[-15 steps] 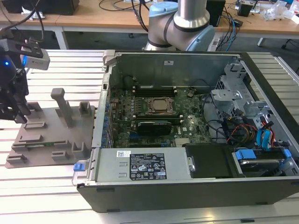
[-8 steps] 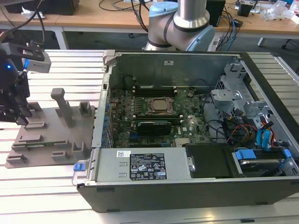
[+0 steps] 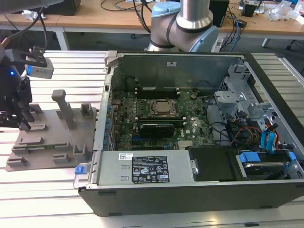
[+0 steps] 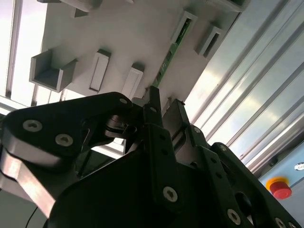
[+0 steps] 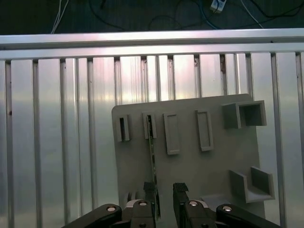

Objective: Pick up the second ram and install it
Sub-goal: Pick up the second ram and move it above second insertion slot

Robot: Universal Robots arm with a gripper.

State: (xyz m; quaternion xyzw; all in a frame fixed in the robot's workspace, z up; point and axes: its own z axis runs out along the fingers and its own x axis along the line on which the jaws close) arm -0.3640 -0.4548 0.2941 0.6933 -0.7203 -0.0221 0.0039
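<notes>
The second ram (image 5: 152, 152), a thin, long green circuit-board stick, stands on its narrow edge in a slot of the flat grey plastic holder tray (image 5: 199, 175). Its long axis lies level along the tray surface. In both wrist views one end sits in a small raised grey bracket and the other end points at the black metal pincer (image 5: 165, 190). The pincer hangs low over the tray with its jaws apart, grasping nothing. The near end of the stick lies below them, clear of both fingers. The tray rests on the ribbed aluminium worktop (image 5: 57, 142), on the exterior view's left of the open black computer case (image 3: 156, 199).
</notes>
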